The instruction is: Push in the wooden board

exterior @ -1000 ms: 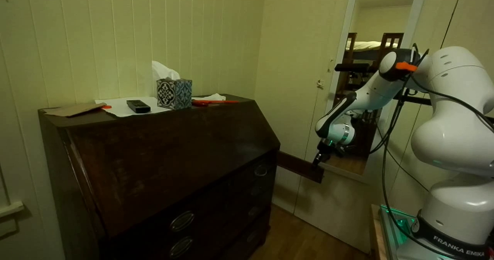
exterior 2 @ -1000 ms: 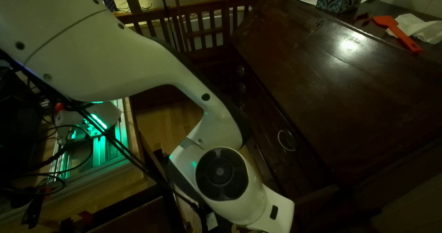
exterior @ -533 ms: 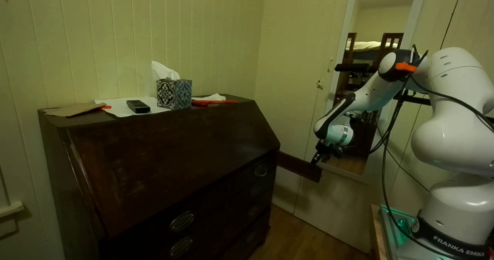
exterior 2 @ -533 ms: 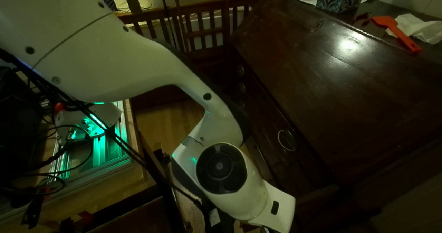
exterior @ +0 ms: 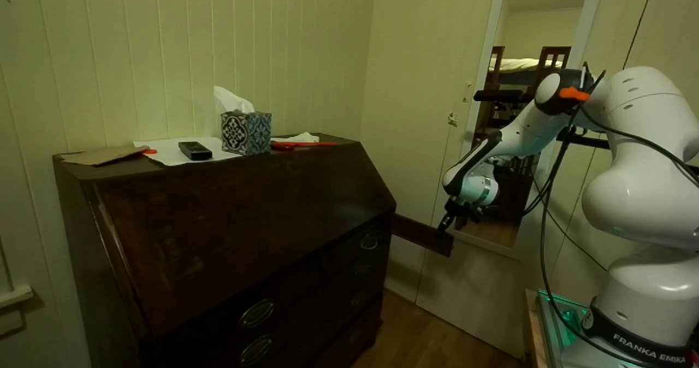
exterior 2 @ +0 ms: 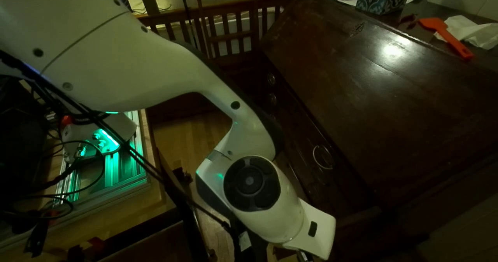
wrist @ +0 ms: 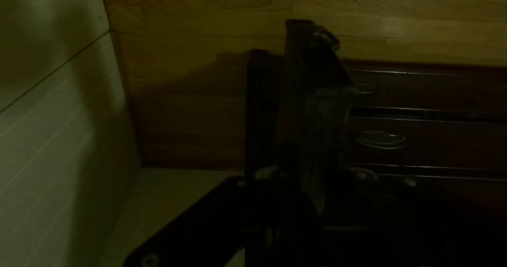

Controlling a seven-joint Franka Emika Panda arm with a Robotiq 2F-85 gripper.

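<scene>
The wooden board (exterior: 416,231) is a narrow dark-brown slat that sticks out from the far front corner of the desk (exterior: 256,215), just below its slanted panel. My gripper (exterior: 443,229) points down at the board's outer end. In the wrist view the board's pale top edge (wrist: 323,140) runs between the two dark fingers (wrist: 313,168), which appear closed on its sides. The wrist view is very dark there, so the exact contact is hard to see. In an exterior view my wrist (exterior 2: 268,203) hides most of the gripper and the board's outer end.
The desk top holds a tissue box (exterior: 246,133), a black remote (exterior: 195,150), paper, cardboard and a red tool (exterior 2: 447,38). Drawer handles (exterior: 368,241) stick out of the desk front. A wall mirror (exterior: 527,111) stands behind the arm. The robot's base (exterior: 633,324) is beside the desk.
My gripper has moved slightly toward the desk. The board's outer end has moved with it, so a little less of the board sticks out.
</scene>
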